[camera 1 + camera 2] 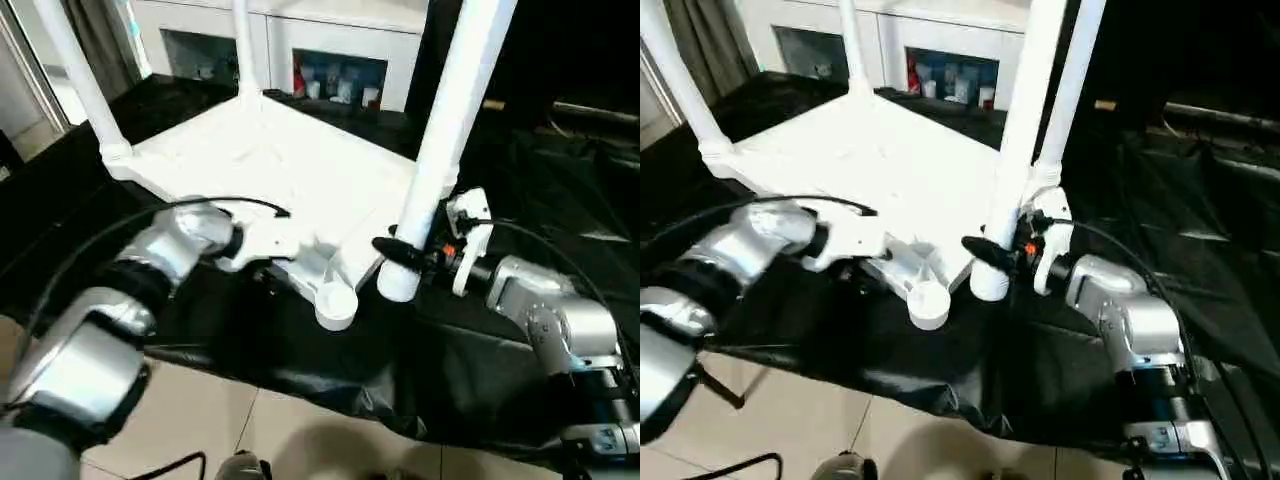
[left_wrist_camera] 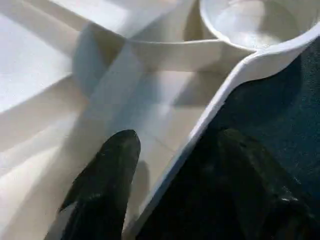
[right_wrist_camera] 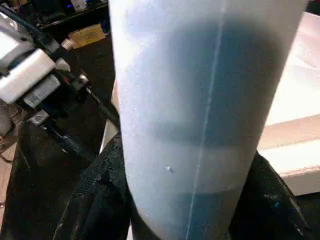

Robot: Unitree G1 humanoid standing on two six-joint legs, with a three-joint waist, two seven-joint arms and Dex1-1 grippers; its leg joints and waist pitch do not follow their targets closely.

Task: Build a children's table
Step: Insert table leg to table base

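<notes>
As things stood when you paused: the table top (image 1: 290,160) lay underside up on the black cloth (image 1: 330,370), and three of four legs stood upright in their corner sockets.
Seated legs: far-left leg (image 1: 75,75), back leg (image 1: 243,50), right-corner leg (image 1: 1068,90).
Left to do: the fourth leg (image 1: 445,130) was not in; the near corner socket (image 1: 336,305) sat empty, its mouth facing up.
Right gripper (image 1: 405,255): you had it clamped around the fourth leg low on the tube. The leg stood nearly upright, with its lower end just beside the empty socket, outside the rim.
Left gripper (image 2: 177,137): released. You had one finger (image 2: 105,190) over the ribbed underside and the other over the cloth, the rim running between them, close to the empty socket. No squeeze on the rim that you could see.
Judged progress: late stage. What remained was to carry the leg's end across to the socket and press it home.
Edges: the near corner sat close to the cloth's front edge, with tiled floor (image 1: 200,420) below. A hard push could have slid the top that way.
Open room: bare cloth lay to the right of the held leg. The right-corner leg stood close behind the fourth leg, so a tilt that way was tight.
Snag risk: the cable (image 1: 240,203) looped over your left wrist, near the rim.
</notes>
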